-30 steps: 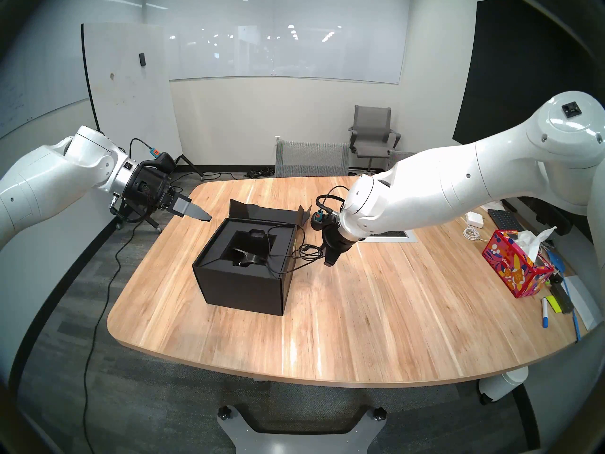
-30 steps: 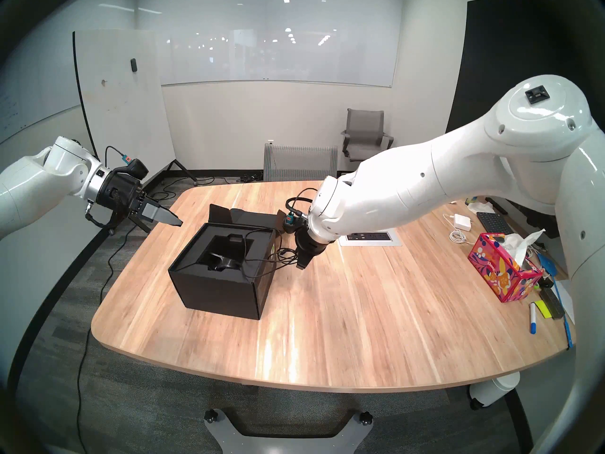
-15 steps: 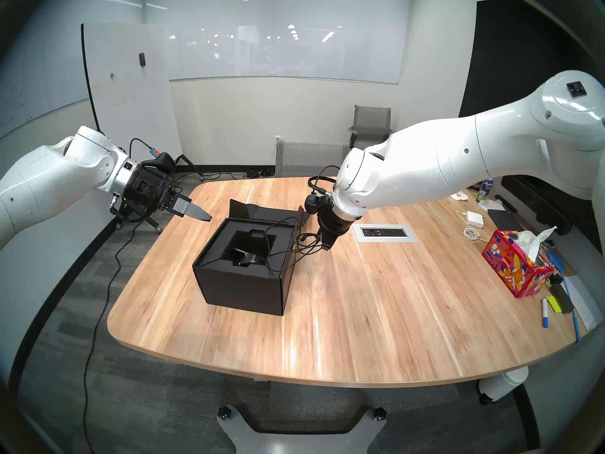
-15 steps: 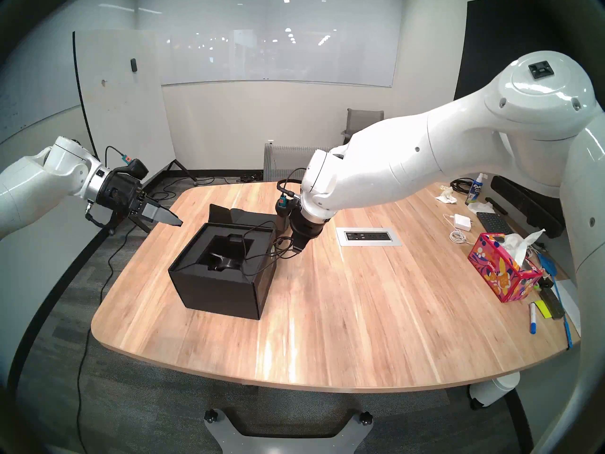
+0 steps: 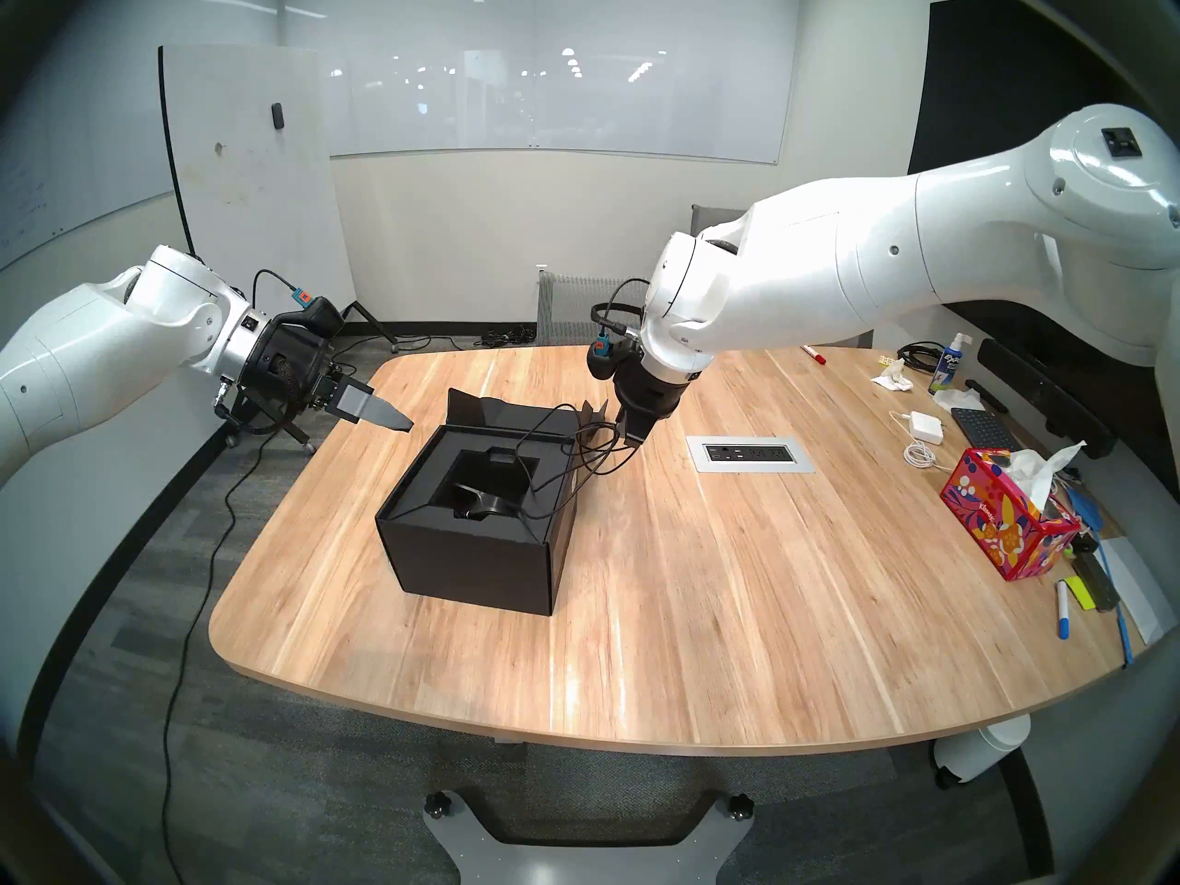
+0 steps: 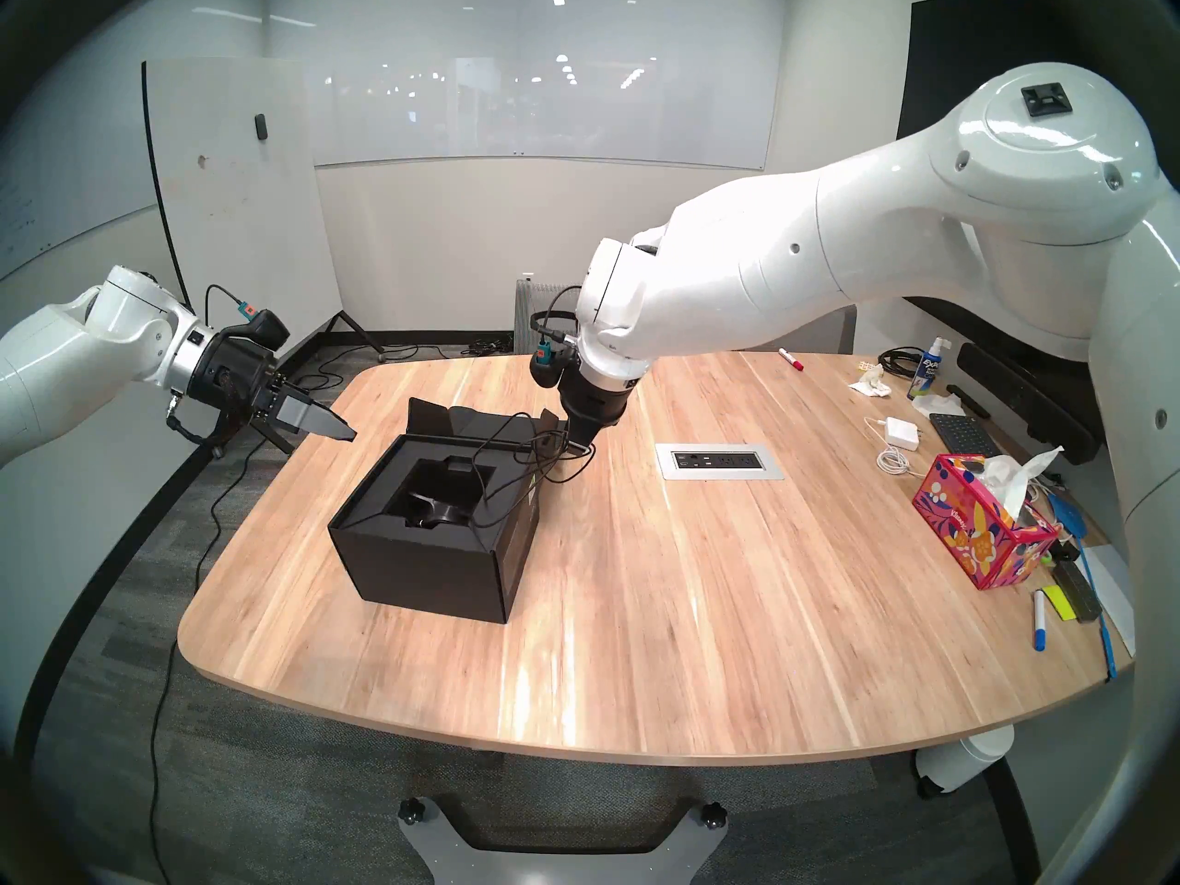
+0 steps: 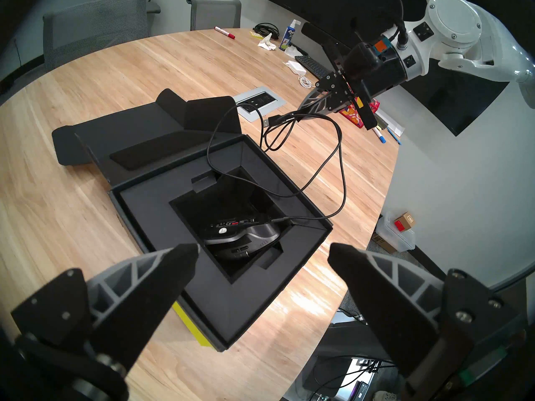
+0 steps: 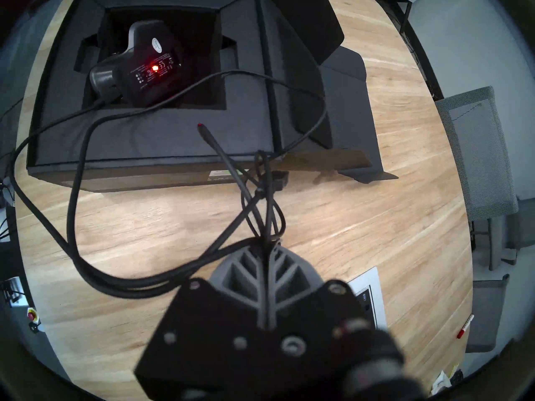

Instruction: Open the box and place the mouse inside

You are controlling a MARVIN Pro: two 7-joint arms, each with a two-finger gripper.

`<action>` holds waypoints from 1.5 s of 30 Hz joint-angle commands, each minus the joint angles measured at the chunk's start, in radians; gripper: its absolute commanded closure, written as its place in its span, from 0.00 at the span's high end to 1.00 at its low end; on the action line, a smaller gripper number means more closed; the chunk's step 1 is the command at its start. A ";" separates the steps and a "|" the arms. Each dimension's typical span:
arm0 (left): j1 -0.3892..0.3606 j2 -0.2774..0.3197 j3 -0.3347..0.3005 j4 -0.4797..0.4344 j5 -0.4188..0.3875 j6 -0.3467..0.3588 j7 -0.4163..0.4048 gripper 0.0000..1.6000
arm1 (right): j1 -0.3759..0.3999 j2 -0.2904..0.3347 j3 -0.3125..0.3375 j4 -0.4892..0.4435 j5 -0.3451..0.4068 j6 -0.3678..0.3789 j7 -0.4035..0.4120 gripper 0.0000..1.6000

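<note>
Inside the box (image 5: 476, 561), the mouse (image 7: 241, 237) is laid underside-up, cable end toward 3 o'clock; its cable (image 8: 262, 218) is pinched by the closed right end effector (image 8: 267, 244); the left end effector (image 7: 263, 251) is held wide, empty.

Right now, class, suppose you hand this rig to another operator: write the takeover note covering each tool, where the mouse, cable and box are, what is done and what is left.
Left tool: open, empty, hanging off the box's far-left corner.
Right tool: shut on the cable, holding its bundled end in the air beside the box.
Box: on the table, lid open and folded back.
Mouse: in the foam recess, underside up.
Done: box opened, mouse inside.
Left: the cable loops over the box's rim and outside; feed it into the box, then release.
</note>
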 commanded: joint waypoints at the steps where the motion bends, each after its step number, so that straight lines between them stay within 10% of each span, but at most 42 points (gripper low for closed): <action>1: -0.019 0.000 -0.014 0.000 -0.006 -0.001 -0.017 1.00 | 0.005 -0.053 0.002 0.123 -0.036 -0.019 0.088 0.00; 45: -0.020 -0.001 -0.013 0.002 -0.004 -0.001 -0.022 1.00 | -0.161 -0.378 0.019 0.668 -0.171 -0.053 0.512 0.00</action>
